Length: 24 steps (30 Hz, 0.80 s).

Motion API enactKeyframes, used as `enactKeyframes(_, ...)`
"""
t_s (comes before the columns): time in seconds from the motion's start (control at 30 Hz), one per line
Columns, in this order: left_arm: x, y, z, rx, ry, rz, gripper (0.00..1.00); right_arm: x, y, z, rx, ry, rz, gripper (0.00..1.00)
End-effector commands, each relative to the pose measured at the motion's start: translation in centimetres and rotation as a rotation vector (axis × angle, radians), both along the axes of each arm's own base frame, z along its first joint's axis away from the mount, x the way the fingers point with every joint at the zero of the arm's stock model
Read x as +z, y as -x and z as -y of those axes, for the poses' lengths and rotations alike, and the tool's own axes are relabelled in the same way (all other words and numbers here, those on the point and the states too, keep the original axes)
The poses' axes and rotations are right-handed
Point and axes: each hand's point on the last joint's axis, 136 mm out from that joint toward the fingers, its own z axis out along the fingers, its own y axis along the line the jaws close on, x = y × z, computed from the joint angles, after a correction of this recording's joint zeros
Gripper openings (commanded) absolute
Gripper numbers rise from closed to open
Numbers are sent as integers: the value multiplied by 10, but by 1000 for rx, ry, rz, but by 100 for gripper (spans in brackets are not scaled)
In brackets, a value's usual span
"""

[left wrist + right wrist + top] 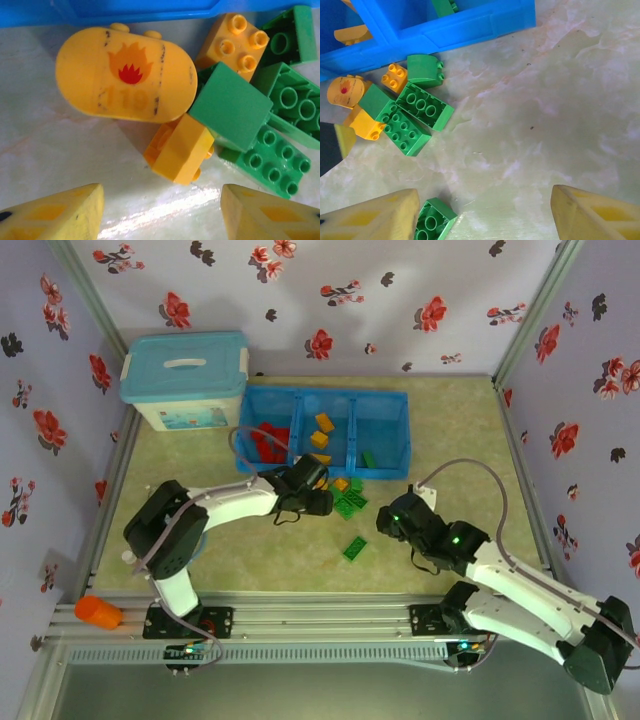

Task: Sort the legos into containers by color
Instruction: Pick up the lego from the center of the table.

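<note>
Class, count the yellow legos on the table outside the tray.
3: a rounded flame piece by the tray, a square brick right of it, a third brick in front. Greens may hide more.

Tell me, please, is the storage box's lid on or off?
On: the teal lid sits squarely on the white box, covering its whole top.

The blue tray (385, 430) sits at the far side of the worktop (450, 430), just right of a white box with a teal lid (185, 375). Red legos (265, 443) lie in its left compartment, yellow-orange legos (322, 433) in the middle and one green lego (368, 458) in the right. The left gripper (328, 490) hangs just in front of the tray, beside a small cluster of green and orange bricks (350, 502) — a lone green brick (354, 547) lies nearer the arms, close to the right gripper (388, 522).
</note>
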Motion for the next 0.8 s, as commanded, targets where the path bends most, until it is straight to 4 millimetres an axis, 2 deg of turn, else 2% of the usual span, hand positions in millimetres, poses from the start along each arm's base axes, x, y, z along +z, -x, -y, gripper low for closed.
enactKeyframes(0.0, 0, -11, 8, -22, 1, 4, 61, -3, 1, 5, -33, -6, 14, 69)
enactKeyframes(0.27, -11, -19, 9, -26, -41, -10, 52, -6, 5, 12, -44, -13, 18, 66)
enactKeyframes(0.47, -14, -15, 5, -21, -65, -15, 41, -8, 5, 13, -52, -18, 19, 65)
enactKeyframes(0.77, -10, -6, 6, -48, -99, 6, 27, -9, 5, 11, -59, -31, 18, 63)
